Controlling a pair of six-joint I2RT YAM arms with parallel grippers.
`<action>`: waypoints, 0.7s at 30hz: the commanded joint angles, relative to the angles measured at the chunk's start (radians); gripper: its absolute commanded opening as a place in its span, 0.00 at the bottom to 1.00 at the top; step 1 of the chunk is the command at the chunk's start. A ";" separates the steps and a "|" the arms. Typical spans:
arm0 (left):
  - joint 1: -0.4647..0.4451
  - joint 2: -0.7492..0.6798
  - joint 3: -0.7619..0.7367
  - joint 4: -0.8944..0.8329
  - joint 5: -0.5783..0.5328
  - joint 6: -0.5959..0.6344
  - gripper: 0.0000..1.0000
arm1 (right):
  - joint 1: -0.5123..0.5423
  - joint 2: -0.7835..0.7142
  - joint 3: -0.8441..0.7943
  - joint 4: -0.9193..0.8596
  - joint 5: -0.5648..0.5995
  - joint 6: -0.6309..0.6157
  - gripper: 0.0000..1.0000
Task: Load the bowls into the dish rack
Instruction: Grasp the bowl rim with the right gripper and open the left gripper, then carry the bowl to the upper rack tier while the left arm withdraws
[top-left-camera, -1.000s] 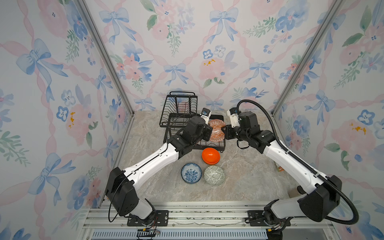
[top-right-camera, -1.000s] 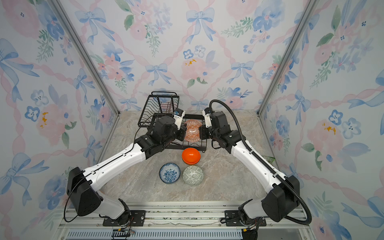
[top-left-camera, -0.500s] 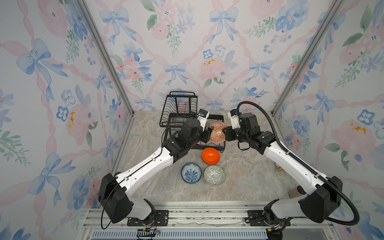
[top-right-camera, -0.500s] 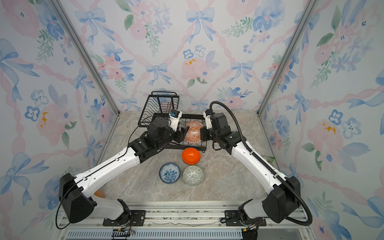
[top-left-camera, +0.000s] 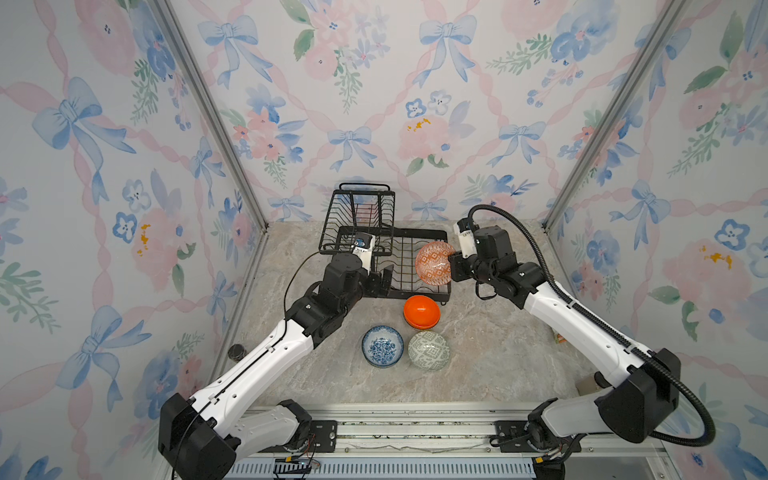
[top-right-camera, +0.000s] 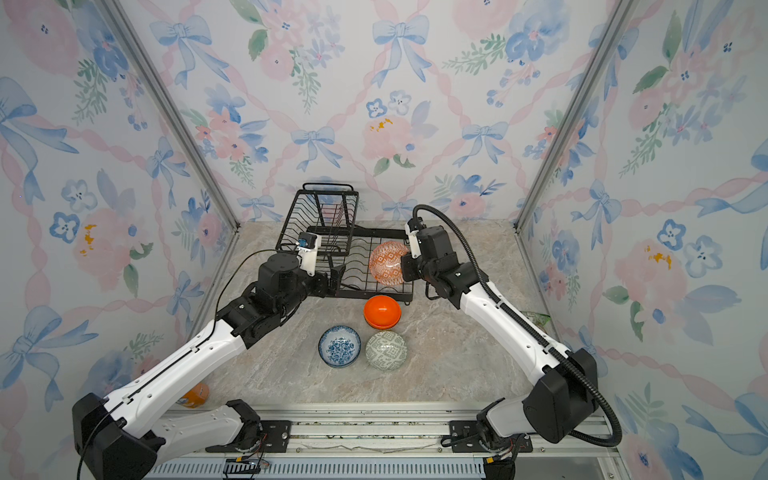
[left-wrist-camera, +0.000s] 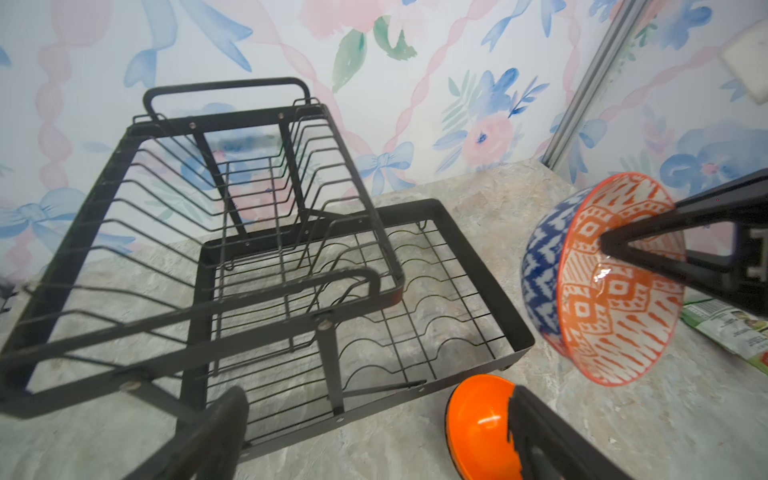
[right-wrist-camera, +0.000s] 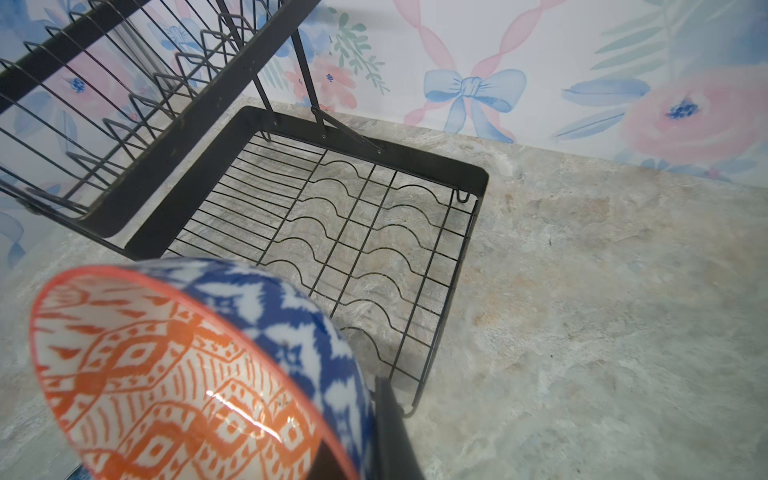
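My right gripper (top-left-camera: 451, 267) (right-wrist-camera: 357, 449) is shut on the rim of the orange-and-white patterned bowl (top-left-camera: 434, 264) (top-right-camera: 388, 262) (left-wrist-camera: 615, 282) (right-wrist-camera: 166, 374), which is blue outside. It holds that bowl on edge above the right side of the black dish rack (top-left-camera: 365, 192) (top-right-camera: 328, 195) (left-wrist-camera: 257, 120) (right-wrist-camera: 374, 145). My left gripper (top-left-camera: 382, 278) (top-right-camera: 334, 276) (left-wrist-camera: 374, 440) is open and holds nothing, by the low tray's front left. On the table in front of the rack sit a plain orange bowl (top-left-camera: 421, 311) (left-wrist-camera: 478, 424), a blue floral bowl (top-left-camera: 382, 345) and a grey-green bowl (top-left-camera: 429, 351).
The rack's raised basket stands at the back left, its slots bare. A green packet (top-right-camera: 536, 319) (left-wrist-camera: 731, 328) lies by the right wall. An orange object (top-right-camera: 193, 395) sits low at the left wall. Floral walls close in on three sides.
My left gripper has opened, let go of the patterned bowl and pulled back to the left. The right gripper keeps its hold on the bowl, which has barely moved.
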 joint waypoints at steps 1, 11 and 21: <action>0.033 -0.067 -0.058 -0.070 -0.029 -0.039 0.98 | 0.025 0.034 0.029 0.097 0.108 -0.084 0.00; 0.089 -0.125 -0.161 -0.109 -0.011 -0.092 0.98 | 0.052 0.149 0.012 0.352 0.295 -0.249 0.00; 0.152 -0.103 -0.210 -0.127 0.045 -0.116 0.98 | 0.038 0.346 0.083 0.525 0.290 -0.392 0.00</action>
